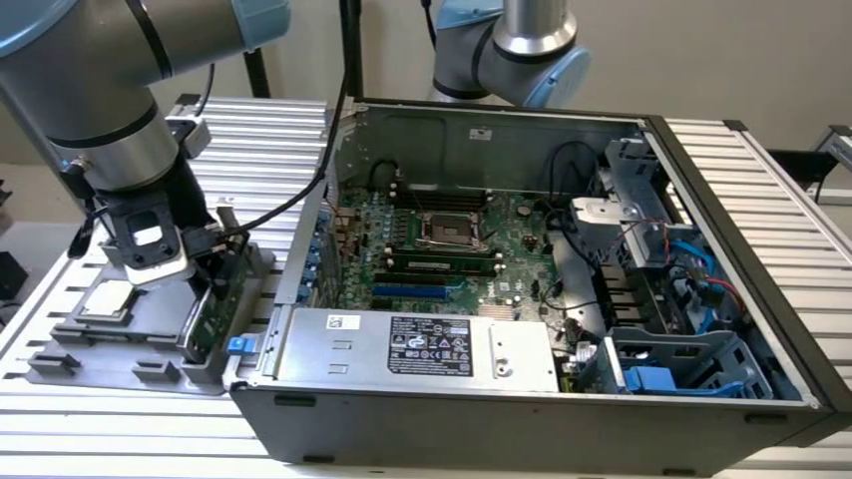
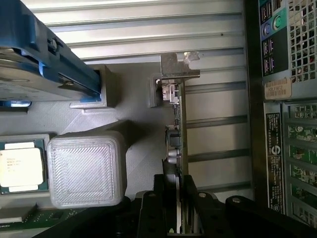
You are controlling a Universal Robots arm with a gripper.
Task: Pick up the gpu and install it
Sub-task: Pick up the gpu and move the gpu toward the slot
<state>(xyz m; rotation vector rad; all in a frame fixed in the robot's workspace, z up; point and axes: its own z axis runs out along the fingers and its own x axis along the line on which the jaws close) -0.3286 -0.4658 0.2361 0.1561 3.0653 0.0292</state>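
Gripper (image 2: 180,184) is pinching the gpu (image 2: 181,124) between its two black fingers (image 2: 166,203), one on each face, jaws partly open with the card between them. The gpu is standing on edge in a slot of the grey holder tray (image 2: 129,114), outside the computer case (image 1: 533,429), with its silver bracket (image 2: 178,67) at the end away from the claw. A grey ribbed block (image 2: 86,168) is crowding one side of the card, with the CPU chip (image 2: 20,166) just beyond it and the hard drive with blue rails (image 2: 49,64) further along the tray. The case wall is running near the card's other side. The arm (image 1: 94,110) is pointing straight down at the exterior view's left, with cables hanging off it. A second arm (image 1: 513,40) is standing behind the case. The card's seated edge is hidden in the slot.
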